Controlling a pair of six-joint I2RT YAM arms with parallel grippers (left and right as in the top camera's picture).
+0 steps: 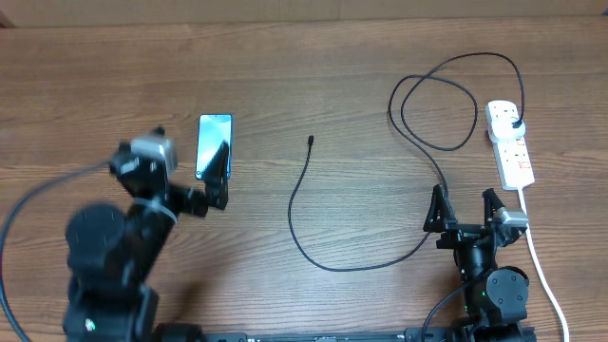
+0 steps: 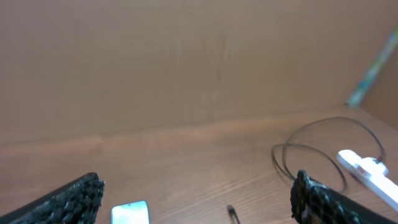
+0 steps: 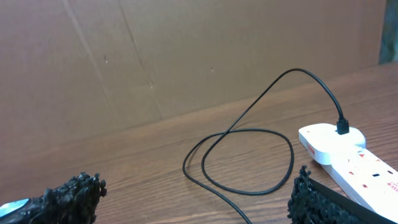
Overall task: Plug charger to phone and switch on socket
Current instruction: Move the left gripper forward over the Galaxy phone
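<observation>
Two black two-finger claws stand released, jaws spread wide and grasping nothing. The left gripper [image 1: 211, 193] hovers at the near end of the slim smartphone [image 1: 214, 145] with its light blue screen, which lies flat in the left half of the brown wooden table [image 1: 332, 76]. The right gripper [image 1: 465, 209] sits by the near edge, toward the right corner. The white elongated power strip [image 1: 510, 142] lies along the right edge. The thin black charger cable [image 1: 294, 195] is plugged into its far end, and the connector tip [image 1: 311, 142] lies free mid-table, apart from the smartphone.
</observation>
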